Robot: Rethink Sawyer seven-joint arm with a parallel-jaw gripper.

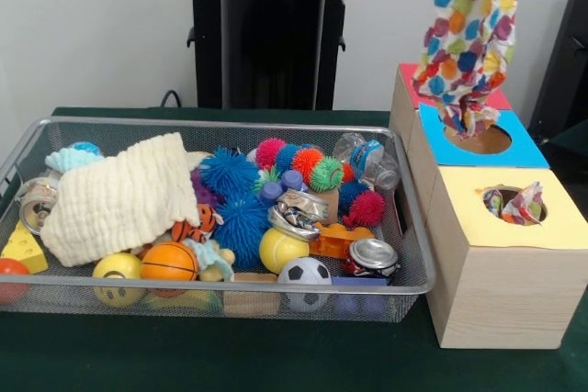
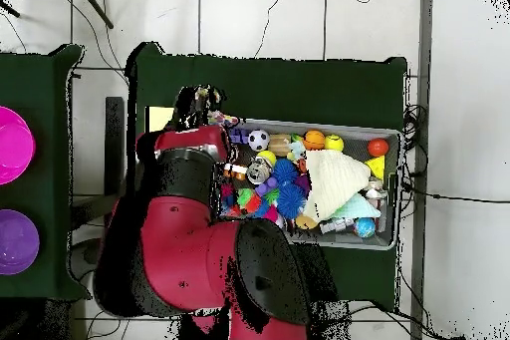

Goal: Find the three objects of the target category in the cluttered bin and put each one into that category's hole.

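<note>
On the green worktop [image 1: 230, 364], at the far left of the front view, the wire bin [image 1: 55, 126] holds a yellow wedge [image 1: 23, 247] against its left wall, with a red ball [image 1: 9, 277] just below it at the picture's edge. A cream cloth [image 1: 124, 195] covers the bin's left third, partly over a can [image 1: 35, 204]. Along the near wall lie a yellow ball [image 1: 118, 274], a basketball [image 1: 169, 263], a second yellow ball [image 1: 282, 248] and a football [image 1: 304, 274]. In the middle sit spiky balls, blue [image 1: 230, 173] and further right pink [image 1: 270, 151], orange [image 1: 307, 162] and green [image 1: 326, 173], with a crushed can [image 1: 296, 215] below them. Another can [image 1: 372, 255] rests near the right corner, and a plastic bottle [image 1: 366, 161] lies at the far right wall.

Beside the bin stand three wooden boxes (each with a hole on top). The yellow box [image 1: 501, 263] nearest has patterned fabric [image 1: 516, 204] stuffed in its hole. Over the blue box [image 1: 478, 149] hangs a dotted cloth [image 1: 467, 34], its lower end reaching into that hole; the end effector, above the picture's top edge, is gripping it by its upper end. The red box [image 1: 409, 75] stands behind.

Overhead, the arm [image 2: 194, 226] covers the boxes.
</note>
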